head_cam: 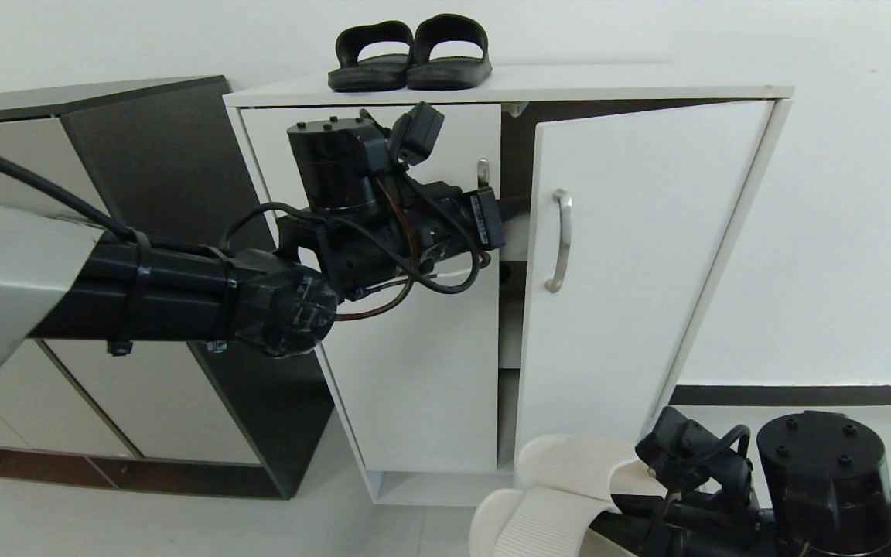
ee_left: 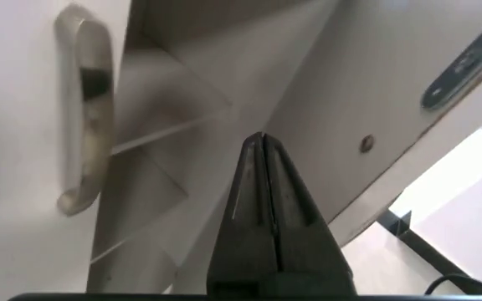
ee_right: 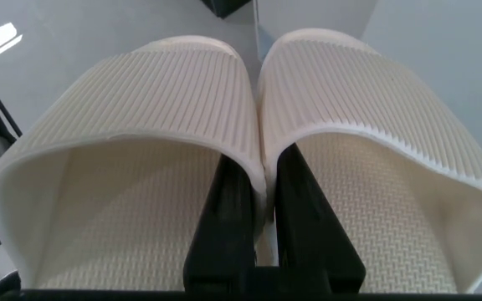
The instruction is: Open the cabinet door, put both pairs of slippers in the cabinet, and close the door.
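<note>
Push the ajar cabinet door (head_cam: 631, 263) wide with the left pincer (ee_left: 263, 159), which is pressed together in the gap behind it. Hold the right pincer (ee_right: 262, 180), pinching the white slippers (ee_right: 157, 100), clear of the door's swing.

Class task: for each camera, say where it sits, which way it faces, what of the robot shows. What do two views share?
Head view: on the head, facing forward and down at the white two-door cabinet; left arm and right arm show.
Left wrist view: on the left wrist, facing the cabinet's opening and a curved metal handle; the shut left gripper shows.
Right wrist view: on the right wrist, facing the cream ribbed slippers; the right gripper clamps them.
Shared: head and right wrist views show those slippers.
</note>
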Motion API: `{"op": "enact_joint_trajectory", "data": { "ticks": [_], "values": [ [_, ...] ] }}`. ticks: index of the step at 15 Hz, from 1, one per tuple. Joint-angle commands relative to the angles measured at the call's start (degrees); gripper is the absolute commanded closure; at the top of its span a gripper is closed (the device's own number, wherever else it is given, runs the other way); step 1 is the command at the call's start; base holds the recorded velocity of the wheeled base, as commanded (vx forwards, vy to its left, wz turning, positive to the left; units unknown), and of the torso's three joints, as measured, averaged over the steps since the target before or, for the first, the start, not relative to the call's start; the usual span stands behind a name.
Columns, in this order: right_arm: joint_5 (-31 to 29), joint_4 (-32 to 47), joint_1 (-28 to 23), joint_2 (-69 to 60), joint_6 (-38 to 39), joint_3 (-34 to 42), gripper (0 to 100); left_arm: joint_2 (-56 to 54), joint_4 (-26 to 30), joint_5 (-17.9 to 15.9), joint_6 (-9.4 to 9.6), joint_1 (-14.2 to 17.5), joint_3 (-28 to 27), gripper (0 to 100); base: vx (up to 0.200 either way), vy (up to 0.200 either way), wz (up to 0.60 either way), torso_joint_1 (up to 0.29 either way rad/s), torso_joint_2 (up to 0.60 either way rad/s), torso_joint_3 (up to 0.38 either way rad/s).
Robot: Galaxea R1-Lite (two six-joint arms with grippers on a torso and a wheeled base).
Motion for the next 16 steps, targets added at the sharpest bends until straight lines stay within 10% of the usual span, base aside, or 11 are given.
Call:
{"op": "enact_joint_trajectory", "data": {
  "ticks": [1, 9, 13, 16],
  "values": [
    [0.0, 0.0, 0.4, 0.0, 0.0, 0.1, 100, 0.6, 0.0, 0.1, 0.02, -1.0, -0.6, 100, -0.2, 0.0, 0.0, 0.002, 0.0, 0.002],
    [3.1, -7.7, 5.6, -1.9, -1.3, 6.5, 100, -4.9, -0.2, 1.4, 3.88, -10.5, 5.6, 100, -0.2, 0.0, 0.0, 0.002, 0.0, 0.003],
    [2.8, -7.8, 1.5, -0.5, -0.9, 4.8, 100, -9.1, 0.6, 2.7, 4.32, -4.5, 8.6, 100, -0.05, 0.0, 0.0, 0.001, 0.0, 0.002],
    [3.0, -7.8, -3.7, 0.9, -0.8, 3.5, 100, -25.5, 7.1, 12.9, 12.41, 5.0, 23.4, 100, 0.0, 0.0, 0.0, 0.0, 0.0, 0.0]
  ]
}}
